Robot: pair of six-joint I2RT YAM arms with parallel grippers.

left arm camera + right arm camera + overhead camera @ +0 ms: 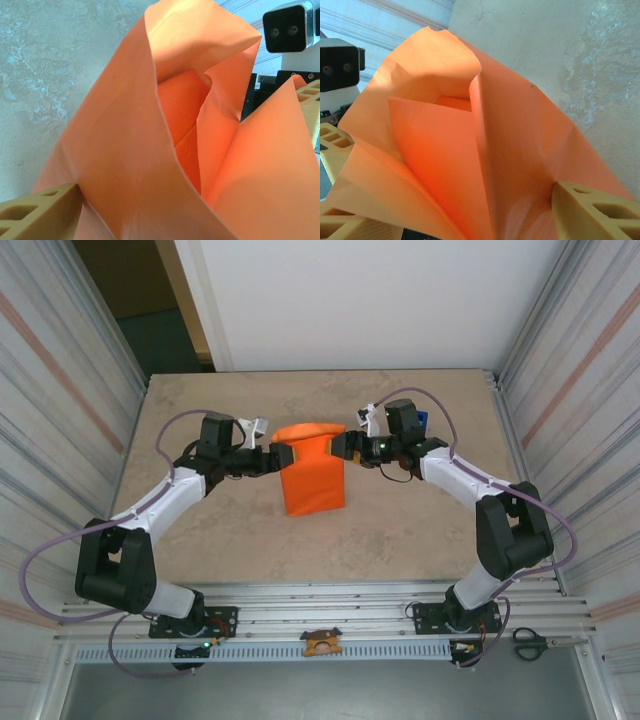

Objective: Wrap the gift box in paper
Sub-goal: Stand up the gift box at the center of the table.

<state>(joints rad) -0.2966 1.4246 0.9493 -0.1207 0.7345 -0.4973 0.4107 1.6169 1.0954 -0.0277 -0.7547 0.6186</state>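
Two grippers meet at the paper (312, 485), which sits about midway between the left and right edges of the table (200, 530), somewhat nearer the far edge than the near one. The near part of the sheet is the closed body of an upright pouch, below the grippers. The far part is its open top, with creased walls.

The left gripper (272, 458) touches the left side of that raised part, and the right gripper (347, 447) touches the right side. Both are spread wide. In the left wrist view one tan finger (35, 215) rests against the pouch's outer wall. In the right wrist view the fingers (590, 210) stand far apart with the folds between them.

The gift box cannot be made out among the folds. Scissors (530, 643) lie on the rail past the table's near right corner.
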